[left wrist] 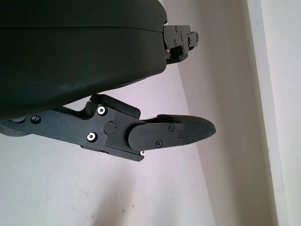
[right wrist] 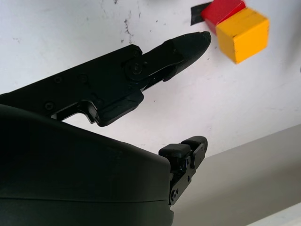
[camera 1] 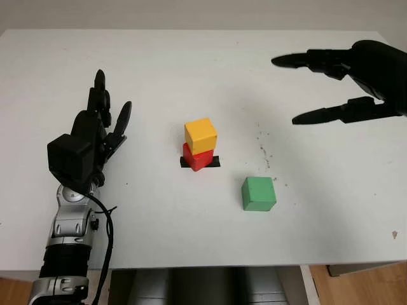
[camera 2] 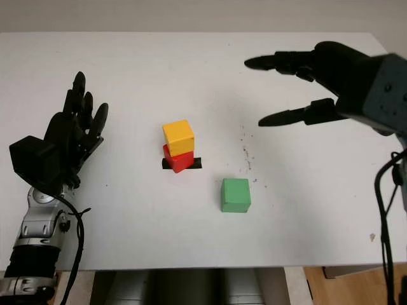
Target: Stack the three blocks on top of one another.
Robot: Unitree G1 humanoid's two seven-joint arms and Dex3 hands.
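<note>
Right hand (camera 2: 331, 82): open and holding nothing; raised above the far right part of the table, fingers pointing toward the table's middle.
Right hand fingers (right wrist: 186, 47): in the right wrist view one finger reaches out toward the two stacked blocks without touching them.
Green block (camera 2: 235, 194): nearer the robot than the right hand and toward the table's middle from it; it sits alone on the table surface, apart from the stack and untouched by either hand.
Yellow block (camera 1: 201, 135): farther toward the middle from the right hand, well apart from its fingertips; it sits on top of the red block, turned slightly relative to it.
Red block (camera 1: 197, 157): directly under the yellow block, resting on a black mark.
Black mark (camera 1: 213, 162): a dark strip on the tabletop, showing on both sides of the red block.
Dark specks (camera 1: 264, 152): a scatter of small marks on the table between the stack and the right hand, just beyond the green block.
Left hand (camera 1: 95, 136): open and holding nothing; at the left part of the table, on the far side of the stack from the right hand, well apart from all three blocks.
Table (camera 1: 191, 63): white, carrying all three blocks.
</note>
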